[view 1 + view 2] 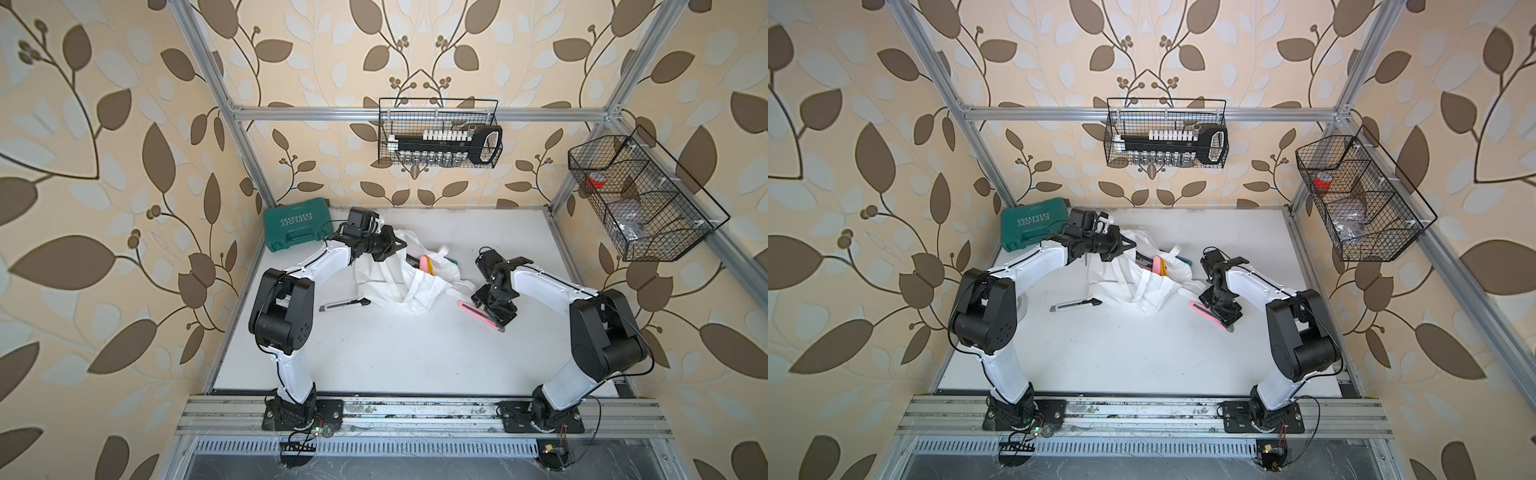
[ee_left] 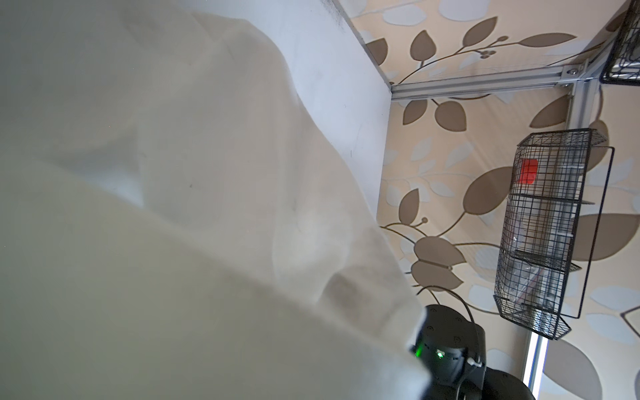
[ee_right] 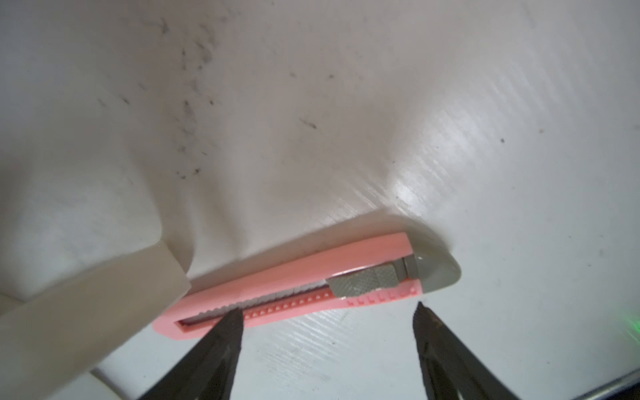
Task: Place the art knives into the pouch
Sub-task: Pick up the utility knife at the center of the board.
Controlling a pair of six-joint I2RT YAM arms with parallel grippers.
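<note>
The right jaws stand released, tips apart and pointing down at the pink knife (image 3: 294,287), which lies flat on the worktop (image 1: 395,357) just beside the pouch (image 1: 399,286). In the right wrist view one tip overlaps the knife's slotted body and the other sits just short of its grey slider end, so the gap runs nearly along the knife, not across it. To my eye the wrist needs a turn before closing, so that the tips meet the narrow sides.

One cloth strap (image 3: 86,301) of the pouch lies against the knife's far end; whether it rests on it I cannot tell. It could be caught up in the lift.

The left jaws are clenched on the pouch, pinching its upper edge and holding it raised off the worktop, likely to hold the mouth open toward the right arm (image 1: 548,286). Pink and yellow show at that mouth; print or contents, I cannot tell.

A grey knife (image 1: 343,306) lies on the pouch's other side, a green case (image 1: 297,228) behind.
</note>
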